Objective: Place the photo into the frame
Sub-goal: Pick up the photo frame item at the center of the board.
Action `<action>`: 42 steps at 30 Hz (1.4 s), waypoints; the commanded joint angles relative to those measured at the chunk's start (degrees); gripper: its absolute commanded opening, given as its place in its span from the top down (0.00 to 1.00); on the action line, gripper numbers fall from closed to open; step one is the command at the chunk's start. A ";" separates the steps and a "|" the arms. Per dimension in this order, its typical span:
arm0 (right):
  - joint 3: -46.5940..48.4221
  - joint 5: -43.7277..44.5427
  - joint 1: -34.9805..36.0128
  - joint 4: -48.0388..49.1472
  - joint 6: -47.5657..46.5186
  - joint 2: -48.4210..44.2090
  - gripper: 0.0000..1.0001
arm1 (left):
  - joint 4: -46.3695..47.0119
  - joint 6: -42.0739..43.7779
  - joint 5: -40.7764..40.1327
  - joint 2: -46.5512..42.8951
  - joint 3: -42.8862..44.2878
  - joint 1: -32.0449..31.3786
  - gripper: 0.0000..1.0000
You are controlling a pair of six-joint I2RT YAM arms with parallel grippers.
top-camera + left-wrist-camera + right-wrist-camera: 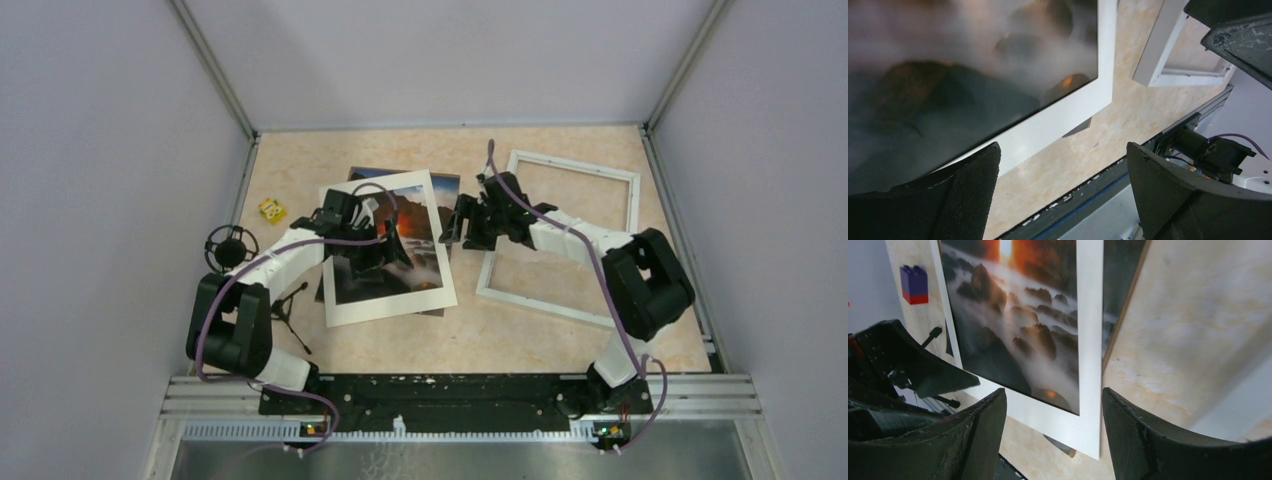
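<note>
The photo [422, 262], lying under the white mat [385, 312] left of the frame [575, 162], could slide or crease if a finger snags that mat, since it sits directly beneath the empty, wide-spread left gripper [1062, 155] and just beside the right gripper [1053, 400], likewise parted, holding nothing.

Smooth, matt desk [560, 345] with a marbled beige top. The photo [1013, 315] looks like smooth printed paper. The mat [385, 305] is flat, matt white card. The frame [575, 165] has smooth white bars. The fingers [1148, 440] of the right hand [1052, 391] are black and coarse-grained.
</note>
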 commanded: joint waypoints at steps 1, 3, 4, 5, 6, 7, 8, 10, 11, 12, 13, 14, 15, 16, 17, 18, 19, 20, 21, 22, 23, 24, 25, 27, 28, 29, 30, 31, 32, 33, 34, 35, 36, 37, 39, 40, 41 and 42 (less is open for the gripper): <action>1.03 -2.01 1.50 3.31 4.60 2.31 0.34 | 3.54 -3.15 6.41 -4.48 -4.40 -0.42 0.02; -0.26 -1.95 1.53 2.47 3.55 1.86 0.34 | 3.62 -2.26 7.65 -4.65 -5.94 -0.59 0.02; -0.90 -2.12 1.53 1.89 2.88 1.74 0.34 | 3.77 -1.92 7.70 -4.39 -6.63 -0.58 0.02; -1.55 -2.76 1.53 1.39 2.38 1.73 0.34 | 4.14 -1.63 7.54 -3.84 -7.52 -0.60 0.02; -2.03 -3.09 1.53 0.78 2.00 1.70 0.34 | 4.63 -1.49 7.40 -3.20 -8.21 -0.58 0.02; -2.87 -3.00 1.53 0.48 1.76 1.42 0.34 | 5.09 -1.38 7.30 -2.47 -8.89 -0.58 0.02; -4.13 -2.67 1.52 0.79 1.63 0.89 0.34 | 5.74 -1.45 7.45 -1.90 -9.49 -0.58 0.02; -5.69 -1.88 1.53 1.83 1.56 -0.19 0.35 | 6.90 -1.84 6.19 -1.34 -11.08 -0.58 0.02; -6.32 -2.51 1.53 2.86 1.58 -0.18 0.35 | 7.39 -2.01 5.76 -1.19 -11.76 -0.58 0.02; -6.69 -3.67 1.52 3.64 1.62 0.20 0.35 | 7.82 -2.15 5.40 -1.19 -12.28 -0.58 0.02; -6.84 -4.08 1.53 3.84 1.65 0.61 0.35 | 8.06 -2.32 5.00 -1.16 -12.75 -0.58 0.02; -7.01 -4.04 1.56 4.05 1.58 1.04 0.35 | 8.28 -2.49 4.81 -1.09 -13.08 -0.58 0.02; -7.25 -3.86 1.69 4.35 1.40 1.33 0.35 | 8.45 -2.59 4.66 -0.88 -13.43 -0.58 0.02; -7.49 -3.91 1.70 4.66 1.29 1.66 0.35 | 8.37 -2.73 4.18 -0.80 -13.67 -0.58 0.02; -7.54 -4.20 1.77 4.97 1.23 2.08 0.35 | 8.41 -2.85 3.84 -0.71 -13.96 -0.58 0.02; -7.69 -4.70 1.85 5.34 1.26 2.52 0.35 | 8.42 -2.88 3.53 -0.70 -14.23 -0.58 0.02; -7.75 -5.08 1.98 5.64 1.39 2.85 0.36 | 8.39 -2.95 3.20 -0.61 -14.41 -0.58 0.02; -7.89 -5.45 2.31 6.08 1.56 3.08 0.36 | 8.30 -2.92 2.92 -0.47 -14.48 -0.58 0.02; -7.97 -6.23 2.43 6.72 1.91 3.29 0.36 | 8.18 -2.89 2.78 -0.24 -14.49 -0.58 0.02; -8.25 -7.30 2.53 7.75 2.51 3.23 0.36 | 8.35 -2.88 2.71 -0.11 -14.59 -0.59 0.02; -8.78 -8.48 2.59 9.68 3.46 3.14 0.36 | 8.36 -2.88 2.68 0.02 -14.58 -0.58 0.02; -9.42 -9.69 2.58 11.77 4.60 3.03 0.36 | 8.42 -2.88 2.58 0.14 -14.58 -0.58 0.02; -9.86 -10.88 2.58 13.68 5.55 2.94 0.36 | 8.42 -2.86 2.55 0.37 -14.59 -0.58 0.02; -11.10 -13.20 2.54 17.54 8.53 2.40 0.36 | 8.52 -2.81 2.54 0.48 -14.65 -0.58 0.02; -11.84 -14.46 2.53 19.93 9.96 2.12 0.37 | 8.58 -2.80 2.44 0.46 -14.66 -0.54 0.02; -12.41 -15.49 2.58 22.02 11.44 1.86 0.37 | 8.53 -2.75 2.41 0.45 -14.73 -0.58 0.02; -13.05 -16.37 2.58 23.83 12.75 1.55 0.37 | 8.53 -2.71 2.38 0.49 -14.74 -0.58 0.02; -13.52 -16.95 2.54 25.32 13.71 1.13 0.38 | 8.47 -2.66 2.34 0.41 -14.67 -0.58 0.02; -13.71 -17.16 2.51 25.97 14.28 0.45 0.39 | 8.44 -2.62 2.29 0.38 -14.67 -0.58 0.02; -13.92 -17.18 2.60 26.40 14.81 -0.22 0.39 | 8.35 -2.50 2.28 0.30 -14.61 -0.58 0.02; -14.10 -17.04 2.59 26.49 15.26 -1.04 0.40 | 8.26 -2.38 2.23 0.14 -14.59 -0.58 0.02; -14.42 -16.86 2.54 26.76 15.66 -1.92 0.40 | 8.15 -2.24 2.10 0.05 -14.60 -0.58 0.02; -14.87 -16.65 2.53 27.33 16.26 -2.79 0.40 | 8.13 -2.12 1.94 -0.12 -14.60 -0.58 0.02; -15.33 -16.49 2.56 27.95 16.95 -3.62 0.40 | 8.08 -2.09 1.95 -0.23 -14.58 -0.58 0.02; -16.41 -15.95 2.57 29.55 18.50 -4.69 0.41 | 8.14 -2.09 1.91 -0.43 -14.66 -0.58 0.02; -16.92 -15.50 2.53 30.30 19.17 -4.96 0.42 | 8.23 -2.01 1.94 -0.52 -14.71 -0.58 0.02; -17.31 -14.78 2.58 31.01 19.62 -5.07 0.44 | 8.29 -1.94 1.98 -0.52 -14.75 -0.58 0.02; -17.49 -13.81 2.58 31.28 19.68 -4.96 0.49 | 8.35 -1.87 2.06 -0.54 -14.76 -0.58 0.02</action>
